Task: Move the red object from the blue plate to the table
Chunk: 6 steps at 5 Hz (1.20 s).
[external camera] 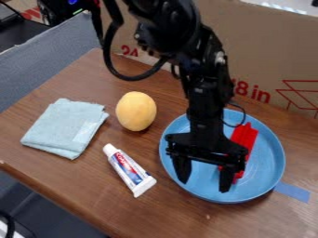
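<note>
Pointing straight down over the blue plate (266, 182), gripper (204, 175) spread wide, empty, both black fingers reaching to the plate's floor or close above it; contact impossible to judge. Just right of the fingers, still on the plate, the red object (244, 139), its lower end partly hidden behind the right finger. Left of the plate on the table (62, 177): toothpaste tube (128, 170), orange ball (136, 111), folded cloth (65, 126). Behind the plate, arm (187, 56) rising before a cardboard box (267, 56), its upper part cut off.
</note>
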Motion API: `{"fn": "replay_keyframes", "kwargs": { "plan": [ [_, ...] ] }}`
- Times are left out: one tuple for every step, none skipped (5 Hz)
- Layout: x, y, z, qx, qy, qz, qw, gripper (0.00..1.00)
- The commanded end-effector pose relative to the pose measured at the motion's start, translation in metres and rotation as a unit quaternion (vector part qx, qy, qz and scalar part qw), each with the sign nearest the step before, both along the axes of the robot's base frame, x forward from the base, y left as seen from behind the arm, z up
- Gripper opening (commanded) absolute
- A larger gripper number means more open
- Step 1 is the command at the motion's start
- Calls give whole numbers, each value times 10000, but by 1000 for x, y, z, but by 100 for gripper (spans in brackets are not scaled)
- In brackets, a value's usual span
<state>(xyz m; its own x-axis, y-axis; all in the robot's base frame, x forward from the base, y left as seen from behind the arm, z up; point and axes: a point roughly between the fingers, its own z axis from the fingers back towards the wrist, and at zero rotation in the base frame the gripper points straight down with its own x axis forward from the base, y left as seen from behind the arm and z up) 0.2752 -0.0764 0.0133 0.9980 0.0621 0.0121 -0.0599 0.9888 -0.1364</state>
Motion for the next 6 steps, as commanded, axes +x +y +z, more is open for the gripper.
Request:
{"fn": "replay_keyframes", "kwargs": {
  "plan": [
    [12,7,32,-111,-310,63,9994,100],
    [5,7,42,-218,-400,88,9989,100],
    [0,14,43,-186,-503,97,9985,100],
    [-1,6,43,-149,-650,-31,9978,100],
    [8,6,48,-123,-578,-46,9982,100],
    [-4,2,55,-67,-747,-134,9971,100]
  ]
}}
